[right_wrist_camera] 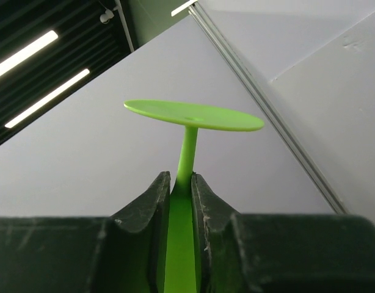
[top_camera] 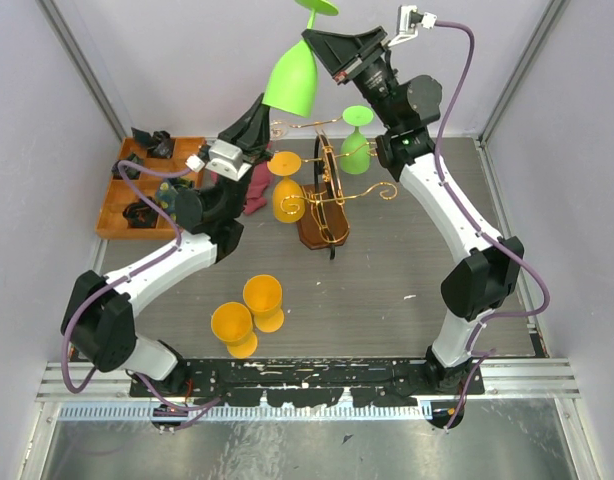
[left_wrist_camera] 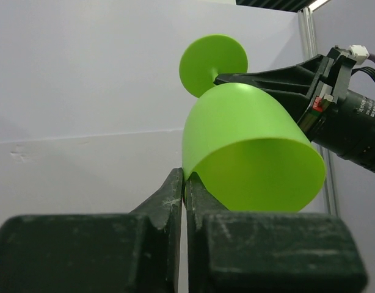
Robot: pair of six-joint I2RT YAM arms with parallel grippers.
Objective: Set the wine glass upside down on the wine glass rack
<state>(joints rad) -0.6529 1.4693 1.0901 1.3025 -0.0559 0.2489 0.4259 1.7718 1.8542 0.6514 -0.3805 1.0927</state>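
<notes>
A bright green wine glass point(top_camera: 292, 80) hangs high above the table, bowl down and foot up. My right gripper point(top_camera: 314, 42) is shut on its stem just under the foot; in the right wrist view the stem point(right_wrist_camera: 188, 152) rises from between the fingers point(right_wrist_camera: 180, 176). My left gripper point(top_camera: 259, 108) reaches up from below left, and its tips point(left_wrist_camera: 186, 178) pinch the rim of the bowl point(left_wrist_camera: 248, 146). The wine glass rack point(top_camera: 325, 195), gold wire on a dark wooden base, stands below at mid-table, with a green glass point(top_camera: 357, 150) and an orange glass point(top_camera: 287, 192) hanging on it.
Two orange glasses point(top_camera: 249, 312) lie on the table in front of the rack. A maroon cloth lies left of the rack, behind my left arm. A wooden tray point(top_camera: 115, 205) with dark items is at the far left. Walls close in the back and sides.
</notes>
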